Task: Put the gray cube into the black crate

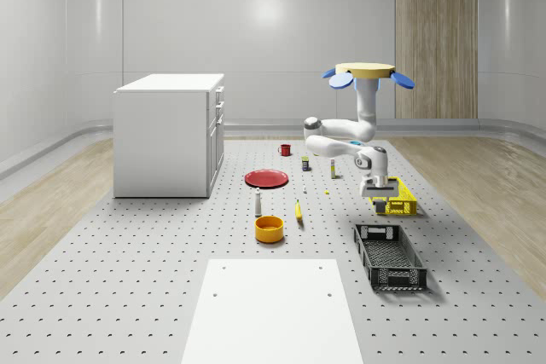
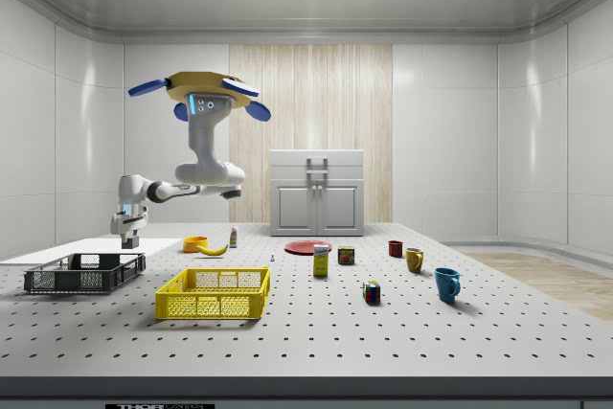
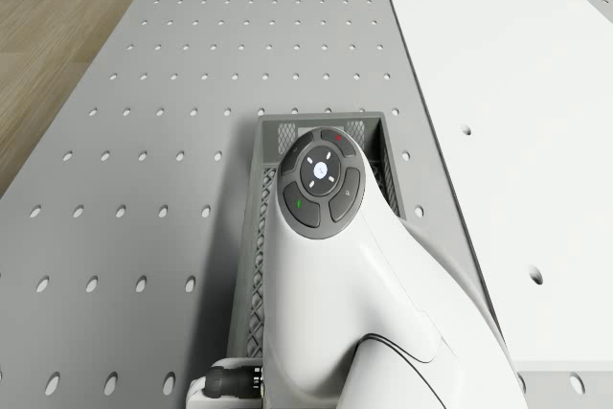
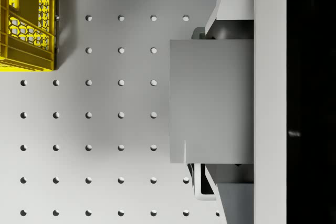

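Right of centre in the whole-scene view, the drone [image 1: 365, 72] hovers over the perforated table [image 1: 153, 253], arm bent down toward the near side. Its gripper [image 1: 378, 195] hangs beside the yellow crate [image 1: 397, 202], above bare pegboard. Wrist view shows the gray cube [image 4: 210, 100] clamped between the fingers [image 4: 231, 19], off the table.

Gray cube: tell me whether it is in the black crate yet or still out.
Out. The gray cube sits clamped in the end effector above bare pegboard, beside the yellow crate.
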